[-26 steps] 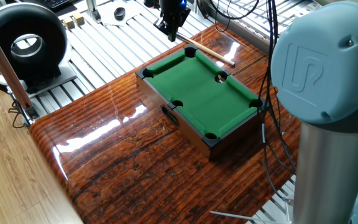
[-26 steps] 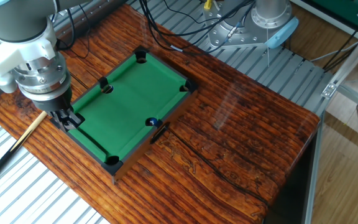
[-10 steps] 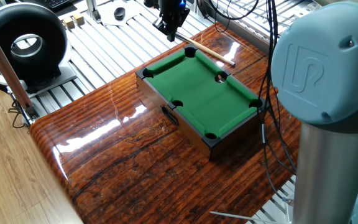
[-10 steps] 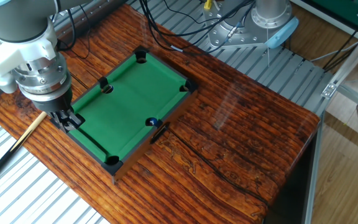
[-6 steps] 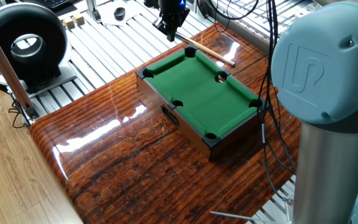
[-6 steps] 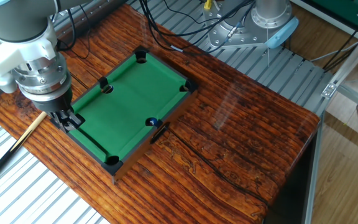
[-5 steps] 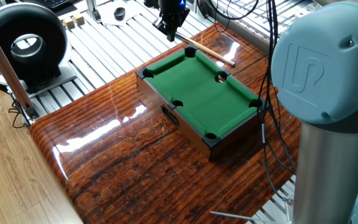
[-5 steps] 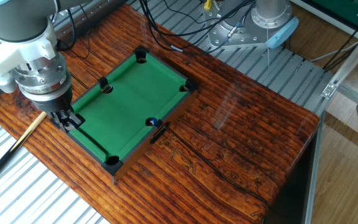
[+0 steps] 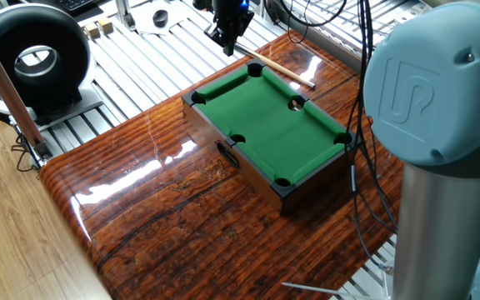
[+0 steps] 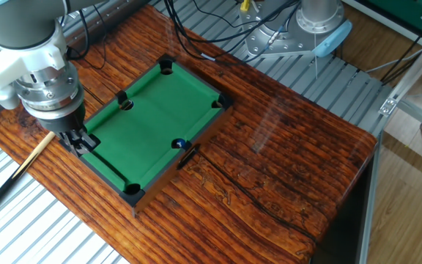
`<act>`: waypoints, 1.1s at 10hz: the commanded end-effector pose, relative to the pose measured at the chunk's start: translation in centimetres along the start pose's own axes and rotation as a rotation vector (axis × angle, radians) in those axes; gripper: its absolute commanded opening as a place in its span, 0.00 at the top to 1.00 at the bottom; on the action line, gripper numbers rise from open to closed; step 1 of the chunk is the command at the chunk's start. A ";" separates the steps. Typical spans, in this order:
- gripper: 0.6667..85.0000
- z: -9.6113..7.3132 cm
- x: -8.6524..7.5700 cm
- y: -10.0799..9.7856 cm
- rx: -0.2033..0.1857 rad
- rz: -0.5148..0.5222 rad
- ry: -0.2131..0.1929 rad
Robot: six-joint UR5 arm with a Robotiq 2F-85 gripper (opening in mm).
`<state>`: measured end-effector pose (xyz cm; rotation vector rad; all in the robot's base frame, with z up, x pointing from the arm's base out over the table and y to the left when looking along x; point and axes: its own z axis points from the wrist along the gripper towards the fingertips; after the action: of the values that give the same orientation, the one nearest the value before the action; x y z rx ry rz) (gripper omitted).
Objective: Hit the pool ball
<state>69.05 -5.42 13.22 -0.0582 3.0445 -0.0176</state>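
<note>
The pool ball [image 10: 179, 144] is a tiny dark blue ball at the near long rail of the small green pool table [image 10: 152, 125], in the side pocket. In one fixed view the table [image 9: 265, 125] shows but I cannot make out the ball. My gripper [image 10: 79, 141] hangs at the table's short end, beside the thin wooden cue [image 10: 24, 169]. It shows in one fixed view too [image 9: 229, 46], with the cue [image 9: 277, 71] lying along the table's long side. The fingers look close together. They do not grip the cue.
The pool table stands on a glossy wooden tabletop [image 9: 165, 208] with slatted metal around it. A black ring-shaped device [image 9: 32, 58] sits at the far left. A large grey robot column [image 9: 440, 150] fills the right. Cables [image 9: 361, 167] hang beside it.
The gripper sits in the same place as 2.6 s ago in one fixed view. Since one second ago nothing has visibly moved.
</note>
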 end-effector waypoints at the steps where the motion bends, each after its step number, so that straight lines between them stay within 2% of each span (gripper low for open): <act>1: 1.00 -0.2 0.0 0.3 -0.015 0.005 -0.001; 8: 1.00 -0.3 0.0 0.0 -0.009 -0.006 -0.001; 11: 1.00 -0.5 0.2 0.5 -0.026 0.002 0.000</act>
<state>68.88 -5.29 13.43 -0.0690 3.0467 -0.0083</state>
